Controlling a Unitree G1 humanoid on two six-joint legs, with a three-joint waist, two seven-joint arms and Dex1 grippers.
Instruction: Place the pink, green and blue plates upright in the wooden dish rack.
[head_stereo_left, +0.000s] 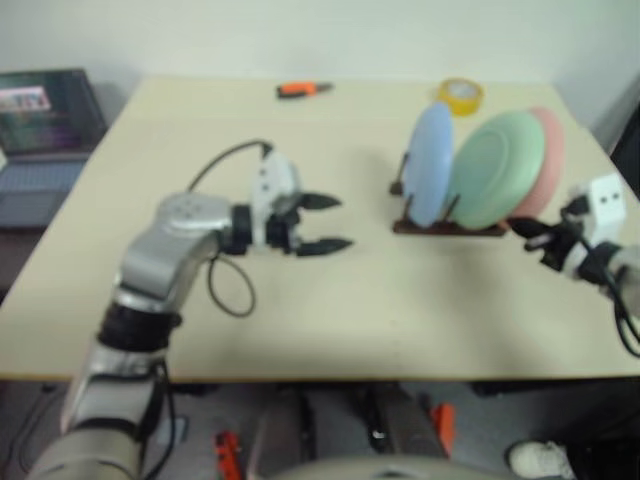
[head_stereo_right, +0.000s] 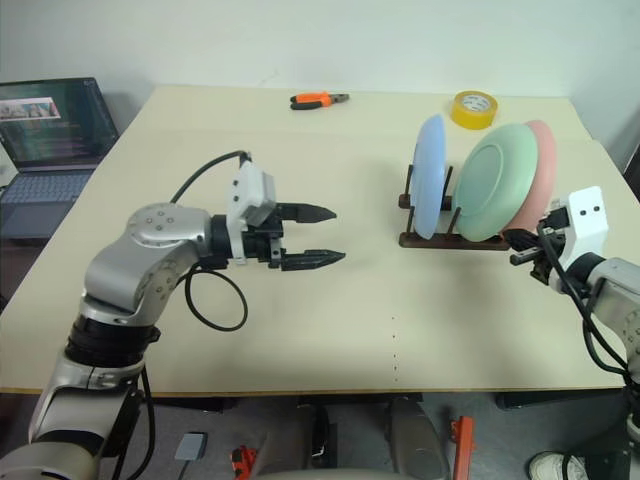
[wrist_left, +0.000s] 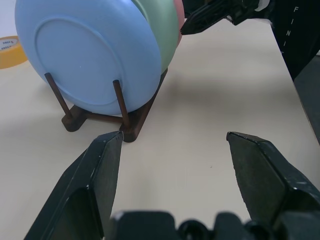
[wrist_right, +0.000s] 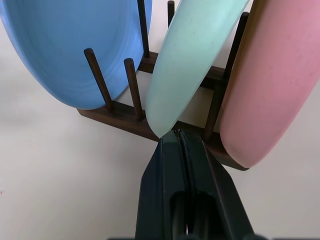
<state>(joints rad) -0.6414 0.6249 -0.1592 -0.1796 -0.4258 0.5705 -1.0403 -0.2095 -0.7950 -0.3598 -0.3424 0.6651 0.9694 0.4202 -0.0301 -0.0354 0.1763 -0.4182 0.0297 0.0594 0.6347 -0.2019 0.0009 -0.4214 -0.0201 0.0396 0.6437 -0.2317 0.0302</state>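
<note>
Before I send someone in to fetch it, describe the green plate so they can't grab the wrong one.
On the beige table, find the dark wooden dish rack near its right edge. Three plates stand in it; the green plate is the middle one, leaning between the blue plate and the pink plate.

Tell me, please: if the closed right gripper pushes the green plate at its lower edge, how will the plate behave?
The green plate looks stiff, so it would probably move whole, not bend. It leans between thin pegs of the rack, so it may tip toward the pink plate. Its smooth rim could slip off the right gripper.
</note>
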